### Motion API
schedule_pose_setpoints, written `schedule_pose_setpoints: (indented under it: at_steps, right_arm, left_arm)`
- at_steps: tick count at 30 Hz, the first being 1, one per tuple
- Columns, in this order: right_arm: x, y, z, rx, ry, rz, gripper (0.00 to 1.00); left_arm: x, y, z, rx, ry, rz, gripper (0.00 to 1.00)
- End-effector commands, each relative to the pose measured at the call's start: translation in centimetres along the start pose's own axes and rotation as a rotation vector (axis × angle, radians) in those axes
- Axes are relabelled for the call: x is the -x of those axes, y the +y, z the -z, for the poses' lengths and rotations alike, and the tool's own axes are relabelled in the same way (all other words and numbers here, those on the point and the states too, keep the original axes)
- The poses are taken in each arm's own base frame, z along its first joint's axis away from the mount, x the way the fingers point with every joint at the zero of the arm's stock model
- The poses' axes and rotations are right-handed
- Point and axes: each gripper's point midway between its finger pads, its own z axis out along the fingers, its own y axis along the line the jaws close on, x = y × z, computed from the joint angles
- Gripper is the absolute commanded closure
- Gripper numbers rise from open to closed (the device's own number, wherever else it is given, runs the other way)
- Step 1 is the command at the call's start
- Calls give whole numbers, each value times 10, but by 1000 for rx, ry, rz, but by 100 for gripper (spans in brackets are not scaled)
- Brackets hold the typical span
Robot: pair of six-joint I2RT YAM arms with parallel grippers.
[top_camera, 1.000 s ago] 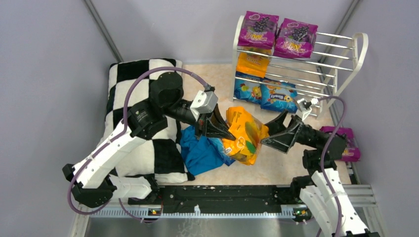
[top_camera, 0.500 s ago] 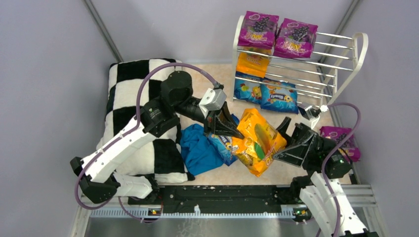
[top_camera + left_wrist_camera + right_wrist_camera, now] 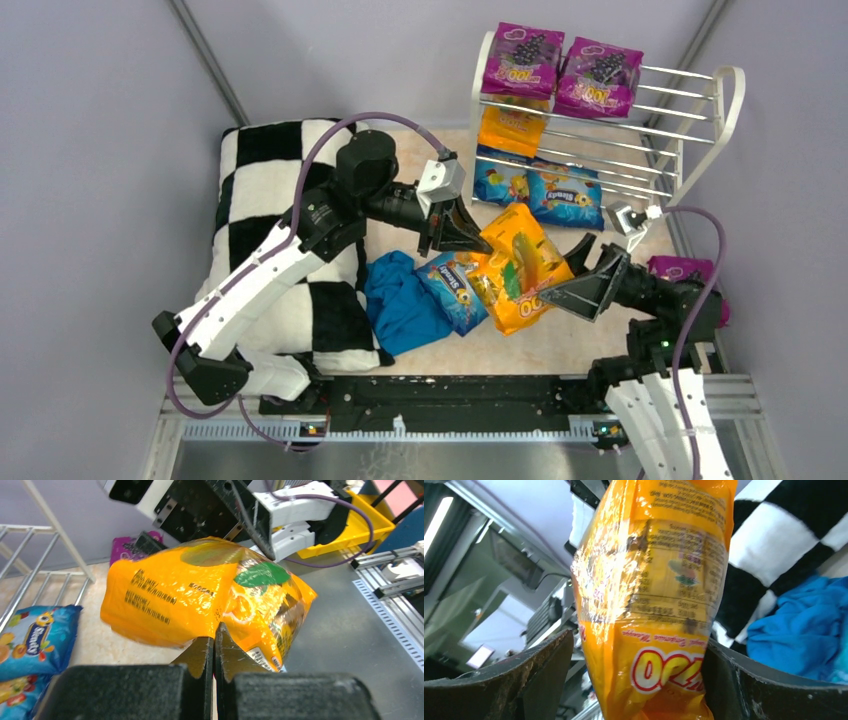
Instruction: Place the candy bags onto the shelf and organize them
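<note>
**Orange candy pouch hanging between both grippers: how I'd handle it**

The left gripper (image 3: 215,647) is pinched tight on the thin edge seam of the glossy orange plastic candy bag (image 3: 170,600), which looks to be held up off the table by that seam alone. The right gripper (image 3: 639,675) has its jaws wide on either side of the bag's bottom end, and as far as I can see it isn't clamped.

My guess is it's light, puffy and crinkly. The film looks slick, so it'll sag, swing and slide in a loose pinch. I'd take it by the flat sealed ends rather than the belly, since the candy could crush there.

From the bag, the white three-tier metal-rod shelf (image 3: 700,130) sits at 1 o'clock, with room on the middle tier beside another orange pouch (image 3: 512,128). A blue candy-print bag (image 3: 455,290) lies at 8 o'clock, just beside the plain teal cloth (image 3: 400,305) at 9 o'clock. A purple grape-print bag (image 3: 690,270) is at 3 o'clock, by the right arm.
</note>
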Motion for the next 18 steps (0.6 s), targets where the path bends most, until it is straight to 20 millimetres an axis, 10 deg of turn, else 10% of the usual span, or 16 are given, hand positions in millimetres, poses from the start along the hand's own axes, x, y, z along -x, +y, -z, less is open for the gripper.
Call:
schedule_pose_setpoints:
  at_steps: [1, 13, 18]
  right_arm:
    - [14, 2, -3, -98, -37, 115, 17]
    - [23, 0, -7, -42, -72, 107, 30]
    - [29, -34, -6, -149, -116, 129, 4]
  left_arm:
    - [0, 22, 7, 81, -9, -83, 100]
    - [2, 52, 15, 171, -57, -44, 100]
    - [17, 63, 16, 227, -118, -1, 100]
